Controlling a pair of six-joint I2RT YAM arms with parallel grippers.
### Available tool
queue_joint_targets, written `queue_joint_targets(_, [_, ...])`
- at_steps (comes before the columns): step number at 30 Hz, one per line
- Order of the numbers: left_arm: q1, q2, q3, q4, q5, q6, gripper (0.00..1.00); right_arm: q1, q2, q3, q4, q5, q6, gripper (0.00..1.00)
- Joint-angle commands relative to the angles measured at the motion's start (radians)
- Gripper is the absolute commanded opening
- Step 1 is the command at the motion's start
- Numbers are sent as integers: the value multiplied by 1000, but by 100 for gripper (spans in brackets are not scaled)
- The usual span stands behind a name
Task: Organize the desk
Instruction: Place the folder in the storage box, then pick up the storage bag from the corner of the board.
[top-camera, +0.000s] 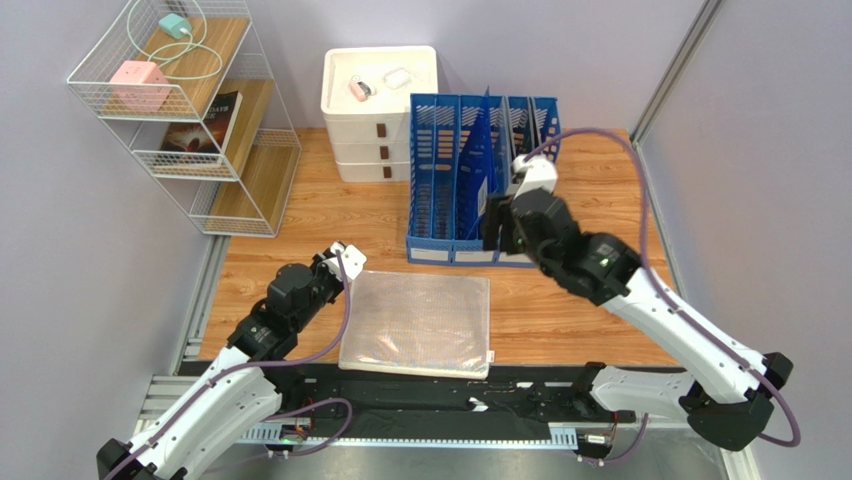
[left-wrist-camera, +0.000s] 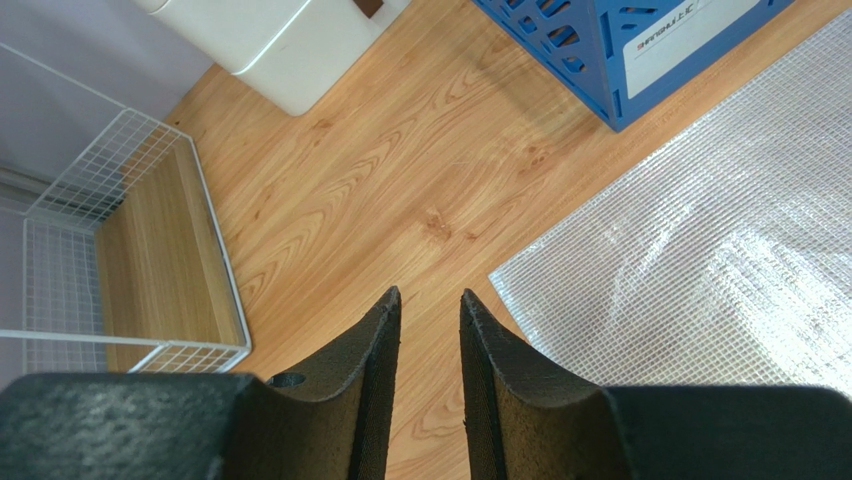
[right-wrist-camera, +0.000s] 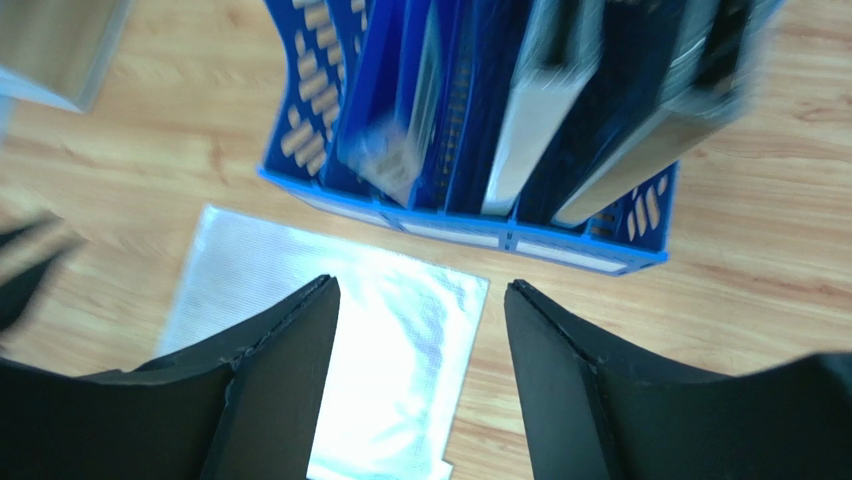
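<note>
right tool (right-wrist-camera: 420, 285) hangs just in front of the blue file rack (right-wrist-camera: 310, 120), jaws spread wide with nothing between them. over to the left tool (left-wrist-camera: 430, 300): it's well above bare wood, off the rack's near left corner, fingers only a narrow gap apart and pinching nothing.

moving outward, the surface (top-camera: 560, 320) carries the rack towards its far side. a clear mesh pouch (top-camera: 418, 322) lies flat just in front of the rack, touched by neither tool. that pouch looks like the one loose item, so i'd call the tidy-up well along but not finished. the rack's right-hand slots already stand full of files, and its left-hand slots look free. getting the pouch up and into a slot seems to be the job left.

further out, a white drawer unit (top-camera: 378, 110) sits just behind and left of the rack. a wire shelf (top-camera: 190, 110) stands well left of the rack, holding a book and small boxes, all looking put away.

now the trouble spots. the right wrist view is smeared, so what fills each rack slot is hard to read. in the overhead view the right tool is blurred. the small bits on top of the drawer unit are too tiny to name, and whether the pouch has anything inside i can't tell.
</note>
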Motion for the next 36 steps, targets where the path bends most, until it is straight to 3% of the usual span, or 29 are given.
queue_joint_targets(1, [6, 8, 17, 18, 12, 5, 35, 165, -92, -267, 391, 139, -114, 66])
queue_joint_targets(5, [4, 9, 17, 21, 16, 5, 35, 201, -97, -363, 542, 209, -166, 69])
queue_joint_targets(16, [4, -21, 12, 7, 17, 8, 35, 193, 87, -372, 780, 356, -310, 69])
queue_joint_targets(33, [4, -34, 11, 1, 23, 8, 35, 107, 179, -403, 846, 381, -298, 66])
queue_joint_targets(36, [4, -39, 10, 1, 23, 8, 35, 80, 201, -418, 904, 367, -291, 61])
